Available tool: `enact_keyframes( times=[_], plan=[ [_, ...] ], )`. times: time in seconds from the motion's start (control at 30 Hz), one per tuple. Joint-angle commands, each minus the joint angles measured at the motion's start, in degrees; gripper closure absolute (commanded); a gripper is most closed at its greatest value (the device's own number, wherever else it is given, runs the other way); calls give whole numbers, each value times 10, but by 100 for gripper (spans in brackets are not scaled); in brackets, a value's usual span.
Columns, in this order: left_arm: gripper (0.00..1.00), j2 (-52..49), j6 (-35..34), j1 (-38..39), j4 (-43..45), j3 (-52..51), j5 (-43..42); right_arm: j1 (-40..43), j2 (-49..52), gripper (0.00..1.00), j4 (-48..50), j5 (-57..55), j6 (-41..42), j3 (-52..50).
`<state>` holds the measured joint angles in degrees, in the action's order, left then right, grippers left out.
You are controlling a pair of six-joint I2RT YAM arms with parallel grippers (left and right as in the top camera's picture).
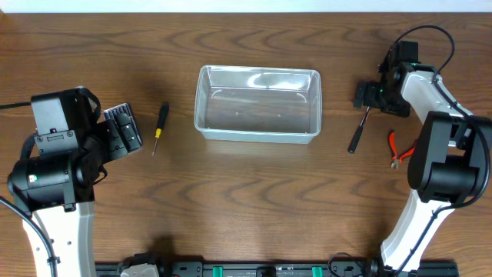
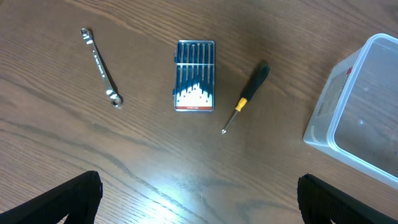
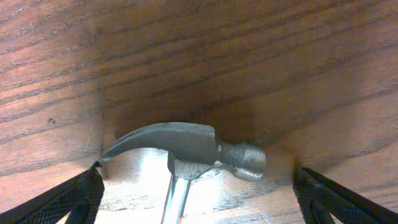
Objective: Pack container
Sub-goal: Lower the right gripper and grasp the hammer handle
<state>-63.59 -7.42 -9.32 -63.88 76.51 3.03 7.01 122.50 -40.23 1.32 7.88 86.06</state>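
Overhead: container (image 1: 257, 104) sits mid-table, empty, long axis left-right. Right gripper (image 1: 374, 95) is wide open over the hammer (image 1: 360, 131), which lies right of the bin.

Left wrist: open fingers (image 2: 71, 199), nothing held; wrench (image 2: 101, 67) shows only here, plus bit case (image 2: 195, 84), screwdriver (image 2: 246, 96).

Right wrist: hammer head centred btwn the pads.

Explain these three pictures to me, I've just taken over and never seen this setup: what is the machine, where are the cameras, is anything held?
Two robot arms stand at a wooden table. One picture looks down from above; the other two come from cameras on each wrist. The empty clear container sits mid-table. On the left arm's side lie a screwdriver, a blue bit case and a wrench. On the right arm's side lie a hammer and red-handled pliers. The left gripper hangs open above its tools. The right gripper is open with its jaws either side of the hammer head. Nothing is held.
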Motion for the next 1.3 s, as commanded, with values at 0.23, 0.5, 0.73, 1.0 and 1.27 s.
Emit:
enact_keyframes(
  times=[0.23, 0.5, 0.73, 1.0, 1.27],
  plan=[
    [1, -2, 7, -3, 0, 12, 7, -3, 5, 1, -7, 34, -7, -19],
    [2, -2, 7, -3, 0, 12, 7, -3, 5, 16, -29, 34, -7, -19],
    [2, -2, 7, -3, 0, 12, 7, -3, 5, 54, -31, 34, -7, -19],
    [2, -2, 7, -3, -6, 12, 7, -3, 5, 85, -34, 34, -7, -19],
    [1, -2, 8, -3, -6, 12, 7, -3, 5, 98, -37, 34, -7, -19]
  ],
)
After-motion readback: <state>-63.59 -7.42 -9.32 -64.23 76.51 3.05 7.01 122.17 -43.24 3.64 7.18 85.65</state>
